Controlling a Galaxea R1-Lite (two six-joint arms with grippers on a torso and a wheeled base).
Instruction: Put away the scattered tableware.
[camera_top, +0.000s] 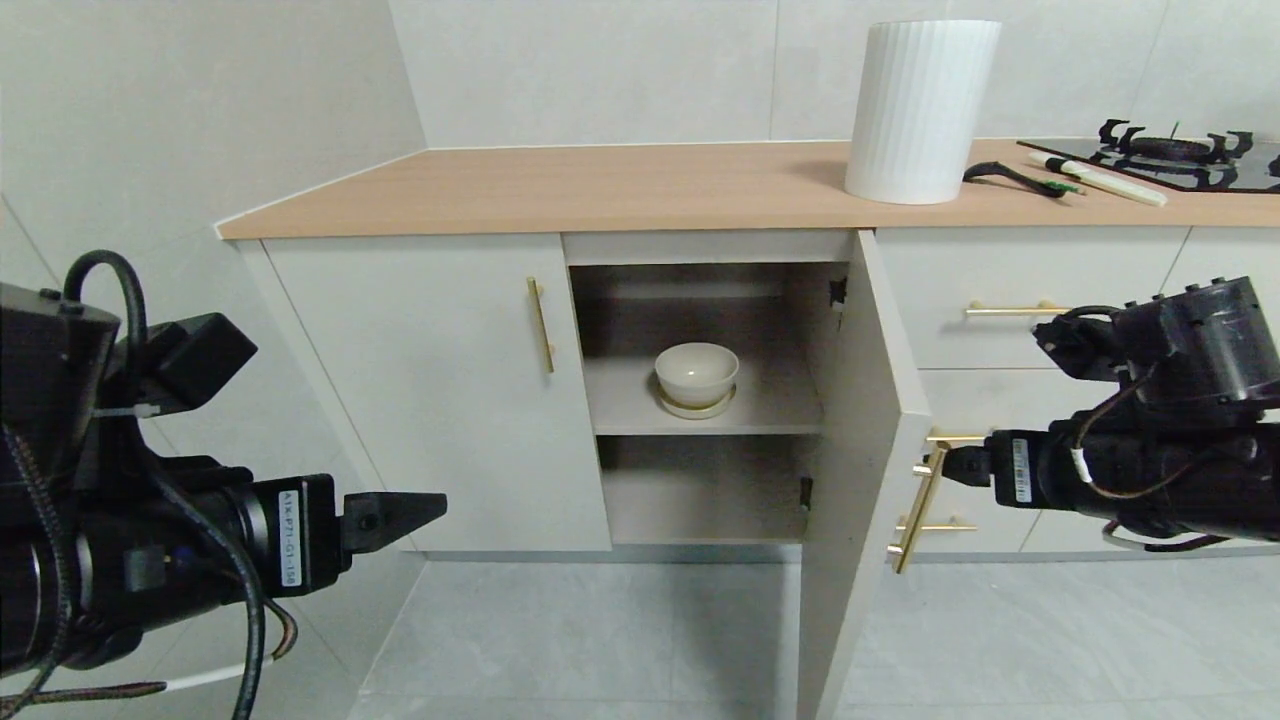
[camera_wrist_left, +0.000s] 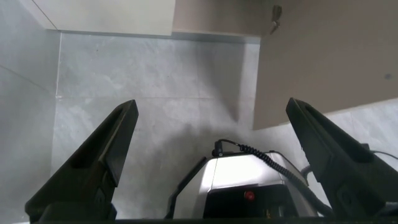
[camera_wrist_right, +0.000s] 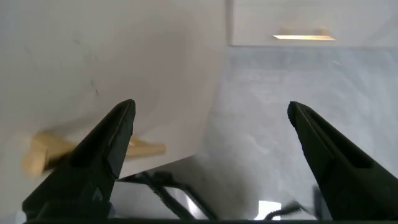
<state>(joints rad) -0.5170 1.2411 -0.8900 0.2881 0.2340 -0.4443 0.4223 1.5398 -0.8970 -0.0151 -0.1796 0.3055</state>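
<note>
The right gripper (camera_wrist_right: 210, 111) is hanging with its jaws spread wide, holding nothing, just beside the gold handle (camera_top: 918, 505) of the open cabinet door (camera_top: 860, 420). The left gripper (camera_wrist_left: 211, 111) is hovering low, equally open and empty. Inside, the bowl (camera_top: 696, 372) is sitting on a small plate (camera_top: 695, 410) on the middle shelf (camera_top: 780, 405). Shutting the door looks like the step in hand. It is probably best done by pressing near the handle edge and following the hinge arc slowly.
</note>
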